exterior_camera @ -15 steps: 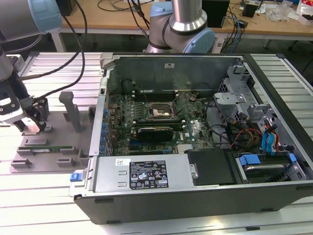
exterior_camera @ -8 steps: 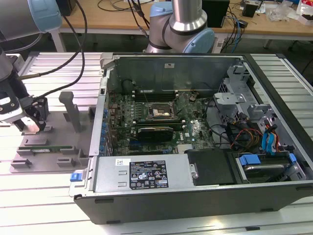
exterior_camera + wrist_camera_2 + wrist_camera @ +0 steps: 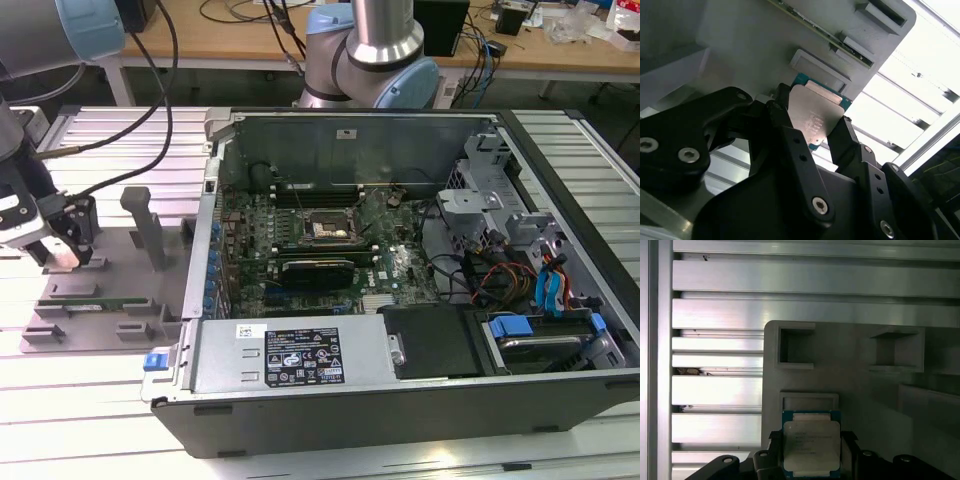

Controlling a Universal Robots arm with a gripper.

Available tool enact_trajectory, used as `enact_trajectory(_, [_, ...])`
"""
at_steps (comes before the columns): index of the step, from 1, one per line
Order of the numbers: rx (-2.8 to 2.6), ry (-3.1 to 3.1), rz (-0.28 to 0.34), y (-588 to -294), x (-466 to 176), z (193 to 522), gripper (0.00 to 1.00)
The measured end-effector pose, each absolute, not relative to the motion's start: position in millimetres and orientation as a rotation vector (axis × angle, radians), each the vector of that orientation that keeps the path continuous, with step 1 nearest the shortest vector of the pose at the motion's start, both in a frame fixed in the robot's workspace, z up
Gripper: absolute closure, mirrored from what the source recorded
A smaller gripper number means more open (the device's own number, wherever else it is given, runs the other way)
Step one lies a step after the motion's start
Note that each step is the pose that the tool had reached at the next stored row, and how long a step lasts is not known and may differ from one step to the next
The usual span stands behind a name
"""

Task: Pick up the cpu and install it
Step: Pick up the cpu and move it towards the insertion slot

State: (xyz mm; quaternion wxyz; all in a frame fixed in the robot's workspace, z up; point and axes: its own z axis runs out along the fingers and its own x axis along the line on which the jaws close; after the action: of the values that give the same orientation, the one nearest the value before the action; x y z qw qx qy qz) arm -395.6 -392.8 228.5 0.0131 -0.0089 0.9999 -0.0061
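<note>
Pick step in hand, install not started. Nearest, in both wrist views: gripper [image 3: 811, 452] clamped on cpu [image 3: 815, 117] by two opposite edges, jaws narrow at chip width, black fingers [image 3: 790, 140] flat against its sides. Holding it with the metal lid facing the cameras and a blue-green rim showing around the lid. Sitting just in front of a shallow pocket [image 3: 809, 401] in the grey tray [image 3: 860, 390]. Looks lifted off in the second wrist view, but cannot tell the gap for sure. In the exterior view: parked over the tray at the exterior view's left, well apart from the open case [image 3: 420, 420]. Just beside on the tray, an upright grey post [image 3: 150, 225] and a green memory stick [image 3: 95, 297] standing on its long edge, untouched. Farther off, inside the case, socket [image 3: 330, 228] with a dark centre, apparently empty; cannot tell whether its frame is raised. Judging from that, calls for a straight lift clear of the pocket walls and post, then a level carry over the case wall toward the exterior view's right with the grip unchanged. Calls also for squaring the chip to the socket before lowering, and for seating without force, since contacts there probably bend easily.
</note>
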Motion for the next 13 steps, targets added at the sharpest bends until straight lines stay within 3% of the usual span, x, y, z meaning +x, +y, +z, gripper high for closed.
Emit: enact_trajectory(13, [-0.028,3.116,-0.019,-392.9,-395.7,232.5,0.45])
